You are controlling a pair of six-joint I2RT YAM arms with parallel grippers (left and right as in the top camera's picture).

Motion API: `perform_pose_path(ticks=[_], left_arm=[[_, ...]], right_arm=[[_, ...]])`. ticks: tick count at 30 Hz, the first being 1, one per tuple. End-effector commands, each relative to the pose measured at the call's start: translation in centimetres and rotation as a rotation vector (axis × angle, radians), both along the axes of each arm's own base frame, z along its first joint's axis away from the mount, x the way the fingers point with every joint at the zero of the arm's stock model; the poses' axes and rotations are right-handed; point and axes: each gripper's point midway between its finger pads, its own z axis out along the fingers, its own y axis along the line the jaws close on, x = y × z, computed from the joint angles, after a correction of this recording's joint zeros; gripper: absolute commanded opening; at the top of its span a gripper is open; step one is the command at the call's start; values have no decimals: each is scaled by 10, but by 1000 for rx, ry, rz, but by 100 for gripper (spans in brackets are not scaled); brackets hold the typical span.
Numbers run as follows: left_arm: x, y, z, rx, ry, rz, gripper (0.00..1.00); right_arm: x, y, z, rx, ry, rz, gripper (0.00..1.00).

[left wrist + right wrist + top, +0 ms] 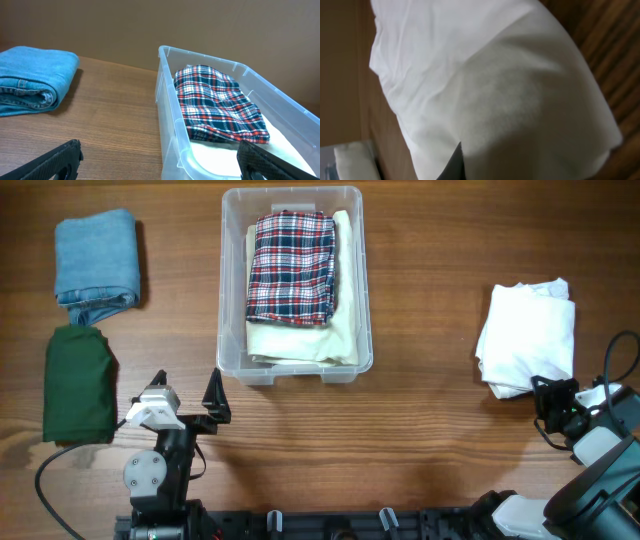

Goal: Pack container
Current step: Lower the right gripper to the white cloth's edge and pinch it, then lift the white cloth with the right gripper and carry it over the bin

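The clear container [229, 300] stands at the back middle of the table. It holds a folded plaid cloth [291, 266] lying on a cream cloth [340, 320]. It also shows in the left wrist view [167, 100], with the plaid cloth [220, 105] inside. My left gripper [187, 390] is open and empty, just in front of the container's near left corner [160, 167]. My right gripper [555, 395] is at the near edge of a folded white cloth [527, 335]. The white cloth [485, 75] fills the right wrist view. Only one dark fingertip [454, 164] shows against it.
Folded blue jeans [97, 265] lie at the back left and also show in the left wrist view [35, 77]. A folded dark green cloth [78, 385] lies in front of them. Cables run by the right arm [610, 370].
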Motion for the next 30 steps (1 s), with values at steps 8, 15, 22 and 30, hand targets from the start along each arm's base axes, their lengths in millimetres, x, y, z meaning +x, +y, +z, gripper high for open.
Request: perform_pose_path(ticks=[8,15,22,30], left_arm=[[0,2,-3,8,7,10,100],[0,2,-3,8,8,10,100],[0,2,-3,8,7,10,100],[0,2,-3,8,7,10,100]], right_arm=[[15,1,30,-78,-56,155,4],[23,-8,78,-162,-87,206,4],[33,-8,132,-264,-87,295,4],[59,28,207,-424,-45,507,4]])
